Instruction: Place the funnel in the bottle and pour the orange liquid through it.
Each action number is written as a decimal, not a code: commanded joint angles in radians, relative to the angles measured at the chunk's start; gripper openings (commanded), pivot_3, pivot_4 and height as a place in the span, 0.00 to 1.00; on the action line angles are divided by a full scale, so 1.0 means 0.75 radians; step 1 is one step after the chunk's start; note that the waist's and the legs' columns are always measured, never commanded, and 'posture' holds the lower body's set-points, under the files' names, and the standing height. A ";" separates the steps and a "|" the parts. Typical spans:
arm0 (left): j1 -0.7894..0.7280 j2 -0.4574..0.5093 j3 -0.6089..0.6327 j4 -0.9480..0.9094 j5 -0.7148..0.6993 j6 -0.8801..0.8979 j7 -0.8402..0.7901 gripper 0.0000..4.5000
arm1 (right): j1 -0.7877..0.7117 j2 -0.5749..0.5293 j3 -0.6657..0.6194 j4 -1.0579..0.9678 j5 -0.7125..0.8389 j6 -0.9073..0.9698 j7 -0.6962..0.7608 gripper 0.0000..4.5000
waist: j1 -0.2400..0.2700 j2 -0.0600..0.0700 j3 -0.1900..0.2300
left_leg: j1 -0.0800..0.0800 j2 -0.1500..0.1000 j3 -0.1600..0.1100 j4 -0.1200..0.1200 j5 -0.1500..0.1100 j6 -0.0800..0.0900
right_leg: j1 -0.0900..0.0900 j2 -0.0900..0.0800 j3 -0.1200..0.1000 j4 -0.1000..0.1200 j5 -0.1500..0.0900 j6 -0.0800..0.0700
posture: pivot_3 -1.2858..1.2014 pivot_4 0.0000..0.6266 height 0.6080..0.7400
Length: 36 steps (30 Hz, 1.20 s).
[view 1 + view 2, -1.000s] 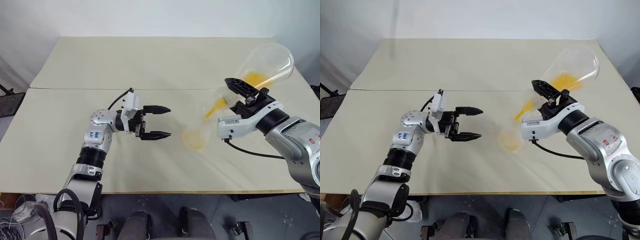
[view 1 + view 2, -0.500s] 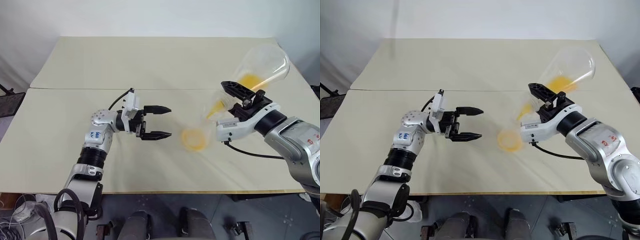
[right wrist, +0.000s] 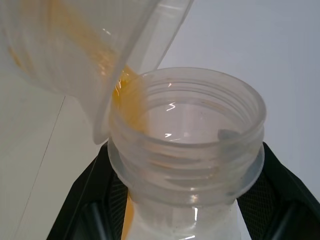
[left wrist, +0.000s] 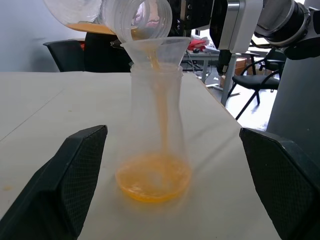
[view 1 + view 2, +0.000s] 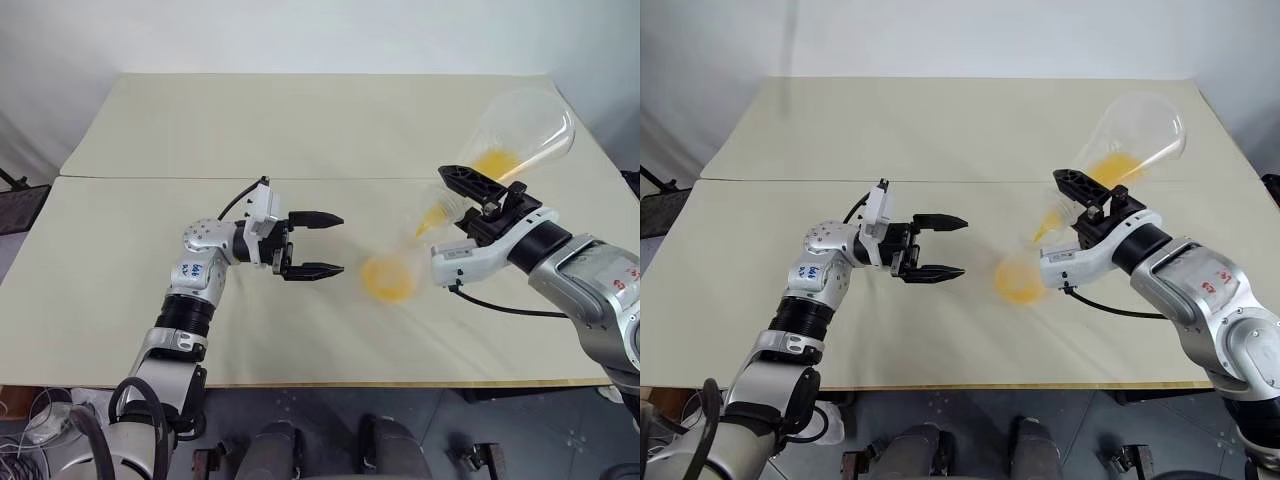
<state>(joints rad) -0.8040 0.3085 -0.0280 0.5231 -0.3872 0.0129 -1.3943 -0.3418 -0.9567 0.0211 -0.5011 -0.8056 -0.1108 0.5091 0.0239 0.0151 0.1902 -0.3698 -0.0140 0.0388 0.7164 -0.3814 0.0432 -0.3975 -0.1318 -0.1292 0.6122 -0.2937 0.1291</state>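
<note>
- funnel [image 4: 156, 49] clear, hard to make out in the head views; in the left wrist view it sits in the neck of the bottle [image 4: 155, 130] standing on the table [image 5: 300, 130]
- orange liquid [image 4: 154, 177] pools in the bottle base, thin stream running down
- right gripper [image 5: 478, 200] pinches the neck of a tilted second flask [image 5: 515, 135], mouth over the funnel
- left gripper [image 5: 318, 243] spread wide, empty, just beside the bottle

We see silver-grey arms with black ribbed joints and black cables. The left arm [image 5: 196, 268] carries blue markings; the right arm [image 5: 590, 285] carries red ones.
</note>
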 commanded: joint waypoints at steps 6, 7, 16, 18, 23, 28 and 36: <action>-0.027 0.001 -0.004 -0.032 -0.006 -0.003 -0.022 1.00 | -0.030 -0.015 -0.097 -0.003 -0.033 -0.040 -0.022 0.55 | 0.000 0.000 0.000 | 0.000 0.000 0.000 0.000 0.000 0.000 | 0.000 0.000 0.000 0.000 0.000 0.000 | 0.52 0.24 1.00; -0.027 0.001 -0.004 -0.032 -0.006 -0.003 -0.023 1.00 | -0.032 -0.016 -0.098 -0.003 -0.035 -0.045 -0.023 0.55 | 0.000 0.000 0.000 | 0.000 0.000 0.000 0.000 0.000 0.000 | 0.000 0.000 0.000 0.000 0.000 0.000 | 0.52 0.24 1.00; -0.034 -0.003 -0.002 -0.022 -0.005 -0.008 -0.025 1.00 | -0.045 -0.011 -0.101 0.005 -0.038 -0.074 -0.028 0.55 | 0.000 0.000 0.000 | 0.000 0.000 0.000 0.000 0.000 0.000 | 0.000 0.000 0.000 0.000 0.000 0.000 | 0.52 0.24 1.00; -0.035 -0.005 -0.001 -0.019 -0.004 -0.009 -0.024 1.00 | -0.049 -0.012 -0.100 0.008 -0.040 -0.080 -0.030 0.55 | 0.000 0.000 0.000 | 0.000 0.000 0.000 0.000 0.000 0.000 | 0.000 0.000 0.000 0.000 0.000 0.000 | 0.52 0.24 1.00; -0.037 -0.009 -0.002 -0.012 -0.003 -0.012 -0.023 1.00 | -0.061 -0.013 -0.095 0.019 -0.046 -0.104 -0.035 0.55 | 0.000 0.000 0.000 | 0.000 0.000 0.000 0.000 0.000 0.000 | 0.000 0.000 0.000 0.000 0.000 0.000 | 0.52 0.24 1.00; -0.045 -0.014 0.001 0.003 0.000 -0.017 -0.020 1.00 | -0.072 -0.016 -0.094 0.038 -0.057 -0.131 -0.048 0.55 | 0.000 0.000 0.000 | 0.000 0.000 0.000 0.000 0.000 0.000 | 0.000 0.000 0.000 0.000 0.000 0.000 | 0.52 0.24 1.00; -0.052 -0.018 0.003 0.014 0.003 -0.023 -0.021 1.00 | -0.085 -0.021 -0.099 0.061 -0.057 -0.171 -0.066 0.55 | -0.001 0.000 0.000 | 0.000 0.000 0.000 0.000 0.000 0.000 | 0.000 0.000 0.000 0.000 0.000 0.000 | 0.52 0.24 1.00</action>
<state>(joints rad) -0.8151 0.2950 -0.0280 0.5391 -0.3865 0.0105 -1.4091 -0.3830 -0.9588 -0.0081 -0.4354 -0.8457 -0.2294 0.4854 0.0235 0.0151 0.1902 -0.3697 -0.0140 0.0389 0.7165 -0.3814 0.0434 -0.3975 -0.1318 -0.1292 0.6126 -0.2936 0.1291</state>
